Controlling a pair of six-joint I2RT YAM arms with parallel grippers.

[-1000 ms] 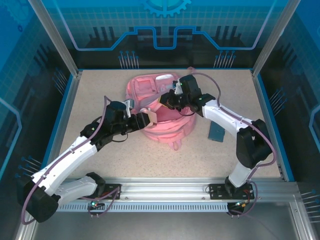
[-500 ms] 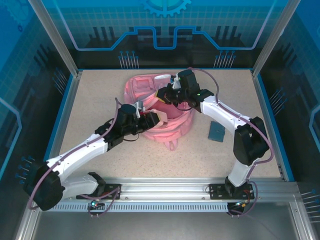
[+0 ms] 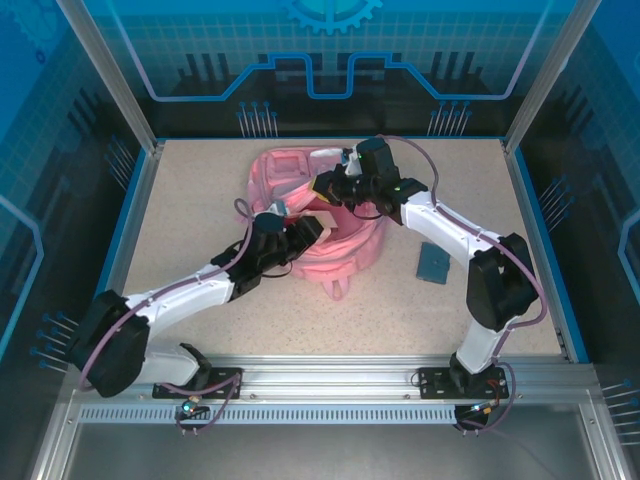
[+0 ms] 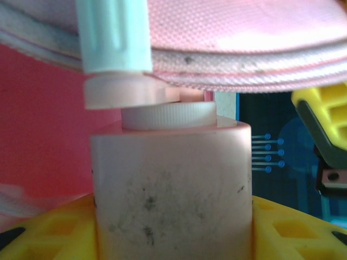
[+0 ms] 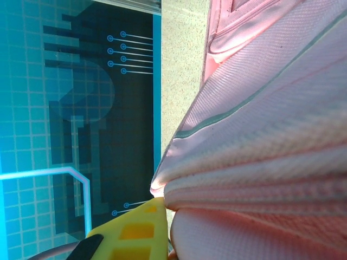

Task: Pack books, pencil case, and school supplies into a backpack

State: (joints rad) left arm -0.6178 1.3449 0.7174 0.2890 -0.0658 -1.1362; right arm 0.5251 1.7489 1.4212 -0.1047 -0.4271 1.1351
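Over speckled tabletop (image 3: 200,180), with pink backpack (image 3: 282,175) lying mid-table, hold its mouth rim high in right gripper (image 3: 321,186), pinched shut on the fabric, and slide left gripper (image 3: 308,230), clamped around white bottle (image 4: 171,184), level and deep under the flap before letting go.

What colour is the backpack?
The backpack is pink; top external view shows it best.
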